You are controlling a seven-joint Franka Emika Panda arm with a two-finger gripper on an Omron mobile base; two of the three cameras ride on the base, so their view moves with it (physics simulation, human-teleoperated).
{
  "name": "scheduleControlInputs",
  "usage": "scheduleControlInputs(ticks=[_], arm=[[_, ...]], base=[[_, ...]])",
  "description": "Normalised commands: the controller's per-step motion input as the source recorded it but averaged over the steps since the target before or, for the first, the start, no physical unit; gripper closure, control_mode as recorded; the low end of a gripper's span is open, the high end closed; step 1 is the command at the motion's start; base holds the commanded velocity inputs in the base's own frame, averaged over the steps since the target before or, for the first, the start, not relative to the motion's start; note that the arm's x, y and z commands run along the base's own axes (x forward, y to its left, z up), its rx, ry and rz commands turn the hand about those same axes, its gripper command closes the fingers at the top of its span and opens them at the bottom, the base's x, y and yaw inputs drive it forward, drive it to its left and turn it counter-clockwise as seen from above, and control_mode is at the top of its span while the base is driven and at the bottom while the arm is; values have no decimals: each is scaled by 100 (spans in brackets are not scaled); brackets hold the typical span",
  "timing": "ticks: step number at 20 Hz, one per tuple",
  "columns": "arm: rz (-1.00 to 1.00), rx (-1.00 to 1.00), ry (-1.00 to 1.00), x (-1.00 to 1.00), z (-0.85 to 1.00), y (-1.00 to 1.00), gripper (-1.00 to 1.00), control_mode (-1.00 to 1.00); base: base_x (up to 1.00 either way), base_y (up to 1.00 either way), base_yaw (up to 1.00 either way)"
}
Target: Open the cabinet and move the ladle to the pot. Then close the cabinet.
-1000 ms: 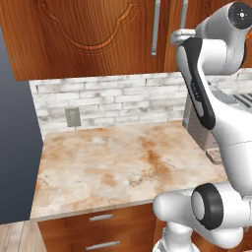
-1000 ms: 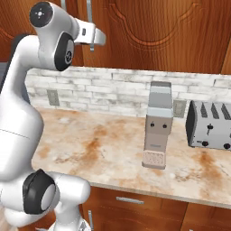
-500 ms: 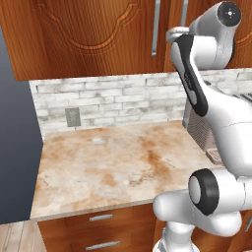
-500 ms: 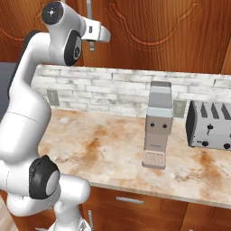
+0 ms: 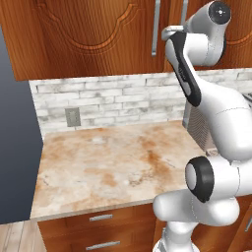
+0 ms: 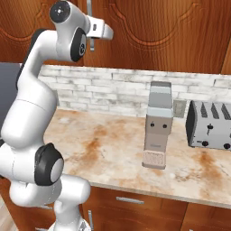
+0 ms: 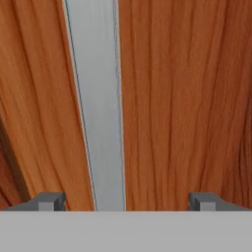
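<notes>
1. A marble bench (image 6: 113, 149) runs below a brick wall (image 5: 123, 101), carrying a coffee machine (image 6: 158, 131) and a toaster (image 6: 210, 125).
2. The cabinet (image 5: 93, 34) hangs above, doors shut.
3. The jaws stand wide open around its silver handle (image 7: 98, 113), not touching.

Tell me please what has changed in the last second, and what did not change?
The arm has swung its upper joints up and toward the cabinet, bringing the open gripper close to the door's silver bar handle, which now stands between the fingertips, left of centre. Nothing was gripped or released. The doors stayed shut; the coffee machine and toaster did not move.
</notes>
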Motion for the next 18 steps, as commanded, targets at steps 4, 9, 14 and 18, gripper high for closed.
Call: scheduleControlInputs(ticks=[4, 9, 14, 18], arm=[[0, 0, 0, 41, 0, -3, -100, -100], [0, 0, 0, 38, 0, -2, 100, -100], [0, 0, -3, 29, 0, -25, 100, -100], [0, 0, -8, 11, 0, -59, 100, -100]], base=[[0, 0, 0], [0, 0, 0], [0, 0, 0], [0, 0, 0]])
